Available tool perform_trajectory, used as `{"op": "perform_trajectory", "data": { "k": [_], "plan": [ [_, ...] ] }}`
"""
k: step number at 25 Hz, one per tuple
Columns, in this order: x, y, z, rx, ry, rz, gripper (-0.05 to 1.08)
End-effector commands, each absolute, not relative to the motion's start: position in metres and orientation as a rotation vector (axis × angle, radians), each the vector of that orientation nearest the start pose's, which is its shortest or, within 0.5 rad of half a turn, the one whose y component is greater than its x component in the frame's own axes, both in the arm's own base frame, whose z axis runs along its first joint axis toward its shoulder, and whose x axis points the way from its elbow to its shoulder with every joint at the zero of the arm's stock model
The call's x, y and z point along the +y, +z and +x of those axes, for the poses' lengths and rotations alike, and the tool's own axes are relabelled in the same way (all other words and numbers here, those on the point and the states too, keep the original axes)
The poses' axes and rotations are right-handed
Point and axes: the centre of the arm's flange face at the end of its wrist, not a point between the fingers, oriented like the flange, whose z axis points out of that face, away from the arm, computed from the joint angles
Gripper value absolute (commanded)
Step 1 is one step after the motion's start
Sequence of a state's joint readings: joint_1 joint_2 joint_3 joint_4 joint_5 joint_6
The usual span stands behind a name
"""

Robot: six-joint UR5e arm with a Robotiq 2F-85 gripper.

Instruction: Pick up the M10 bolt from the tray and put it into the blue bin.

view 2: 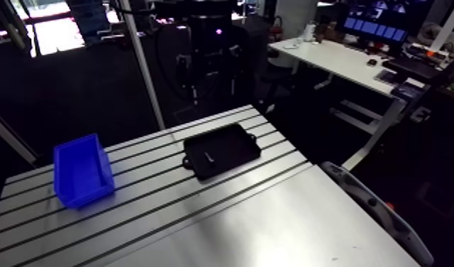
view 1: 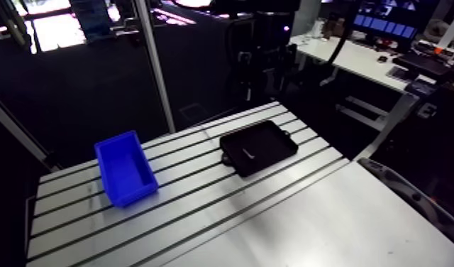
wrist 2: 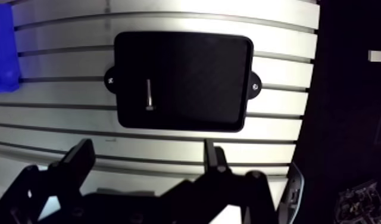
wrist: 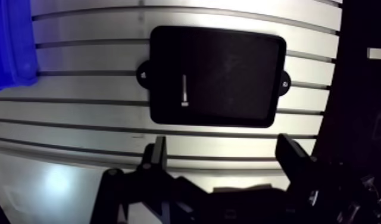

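A: where was the gripper at?
B: gripper was up over the counter, released, jaws wide apart w/ nothing btwn them.
A: and the bolt?
B: M10 bolt lay flat in the black tray just ahead of the gripper, on the tray's end nearer the blue bin. Bin sat further off that side, well apart from the tray, both on the counter.

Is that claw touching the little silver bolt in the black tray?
Apart. The wrist view shows bare table between the open claw and the black tray holding the small silver bolt.
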State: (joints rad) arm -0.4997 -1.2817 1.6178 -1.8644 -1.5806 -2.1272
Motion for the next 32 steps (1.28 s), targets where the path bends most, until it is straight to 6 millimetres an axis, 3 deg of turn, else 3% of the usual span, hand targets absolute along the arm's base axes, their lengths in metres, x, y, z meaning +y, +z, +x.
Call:
{"op": "perform_trajectory", "data": {
  "k": [1, 16, 21, 32],
  "plan": [
    [0.154, 0.305, -0.571, 3.112, -0.010, -0.080, 0.01],
    [0.150, 0.231, -0.569, 3.095, -0.027, -0.051, 0.01],
    [0.149, 0.215, -0.567, 3.076, -0.042, -0.030, 0.02],
    [0.150, 0.193, -0.568, 3.069, -0.045, -0.030, 0.30]
  ]
}}
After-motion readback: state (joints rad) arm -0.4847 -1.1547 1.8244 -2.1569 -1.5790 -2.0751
